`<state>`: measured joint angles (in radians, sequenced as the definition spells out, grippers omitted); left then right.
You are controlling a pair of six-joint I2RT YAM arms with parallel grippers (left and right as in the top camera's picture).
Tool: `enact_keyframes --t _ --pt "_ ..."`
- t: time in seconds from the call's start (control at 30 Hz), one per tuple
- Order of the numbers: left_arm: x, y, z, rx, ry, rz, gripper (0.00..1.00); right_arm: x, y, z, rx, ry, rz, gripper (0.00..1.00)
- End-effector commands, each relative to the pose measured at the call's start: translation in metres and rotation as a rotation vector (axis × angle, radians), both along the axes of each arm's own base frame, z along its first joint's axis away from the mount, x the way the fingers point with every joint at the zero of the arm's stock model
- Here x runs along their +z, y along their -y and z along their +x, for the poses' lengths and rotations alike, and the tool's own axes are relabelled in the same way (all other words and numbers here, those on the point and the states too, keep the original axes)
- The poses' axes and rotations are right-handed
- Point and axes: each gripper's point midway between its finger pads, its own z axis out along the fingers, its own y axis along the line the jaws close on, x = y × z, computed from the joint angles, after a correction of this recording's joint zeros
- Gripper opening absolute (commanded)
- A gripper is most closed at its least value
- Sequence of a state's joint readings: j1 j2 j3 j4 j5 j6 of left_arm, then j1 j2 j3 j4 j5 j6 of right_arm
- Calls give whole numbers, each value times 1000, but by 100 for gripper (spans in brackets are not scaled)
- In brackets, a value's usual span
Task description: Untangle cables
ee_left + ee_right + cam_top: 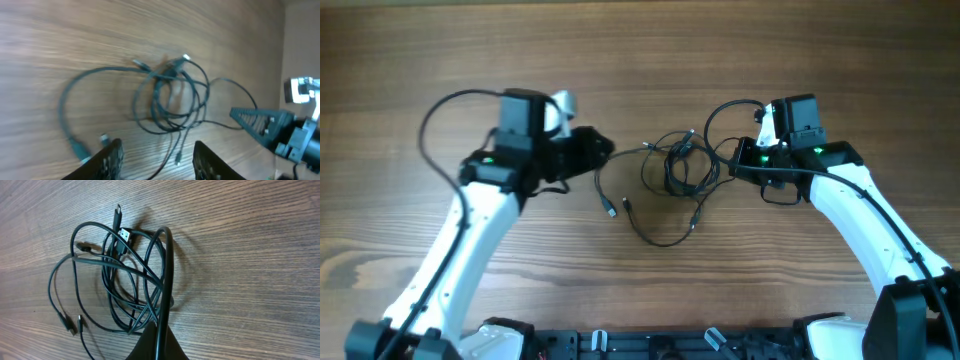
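Note:
The cables point(675, 165) are thin black wires bunched in overlapping loops at the table's middle, with loose plug ends trailing at the lower left point(610, 208). They also show in the left wrist view point(170, 100) and the right wrist view point(130, 280). My left gripper point(600, 150) is open at the left of the bunch; in its wrist view a thin strand with a small plug lies on the table between its fingers point(157, 162). My right gripper point(738, 160) is at the bunch's right edge, shut on one strand of the cables point(157, 345).
The wooden table point(640, 50) fills the view. The arms' thicker black cables point(720, 112) loop at the left point(428, 125) and by the right wrist. The robot base point(650, 345) runs along the front edge. The right gripper's finger shows in the left wrist view point(260, 122).

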<state>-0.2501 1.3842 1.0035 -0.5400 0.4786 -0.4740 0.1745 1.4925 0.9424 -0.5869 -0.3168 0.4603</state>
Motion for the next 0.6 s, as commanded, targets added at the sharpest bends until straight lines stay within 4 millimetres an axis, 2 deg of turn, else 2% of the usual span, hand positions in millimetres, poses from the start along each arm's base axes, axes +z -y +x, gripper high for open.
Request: enact_keyframes --t 0.0,0.07,0.13,0.17,0.27,0.33,0.43,0.57 --pt "-13 53 -6 -167 34 -8 47 2 -1 3 -8 -4 2 4" --pt "-29 81 -2 -216 72 18 51 0 0 0 -9 -18 -1 4" --pt "-45 101 -1 -251 83 29 54 -1 0 -2 -9 -27 -2 4" --pt "-59 117 -3 -282 79 24 56 -1 0 -2 -9 -28 -2 4" --pt "-85 138 -8 -286 28 13 54 -1 0 -2 -9 -27 -2 4" --pt "-112 137 -9 -224 -34 68 52 -1 0 -2 -9 -28 -3 4" --pt "-140 136 -18 -219 -103 109 45 -1 0 -2 -9 -29 -3 4" --pt "-157 122 -22 -191 -146 184 43 -1 0 -2 -8 -30 -3 4"
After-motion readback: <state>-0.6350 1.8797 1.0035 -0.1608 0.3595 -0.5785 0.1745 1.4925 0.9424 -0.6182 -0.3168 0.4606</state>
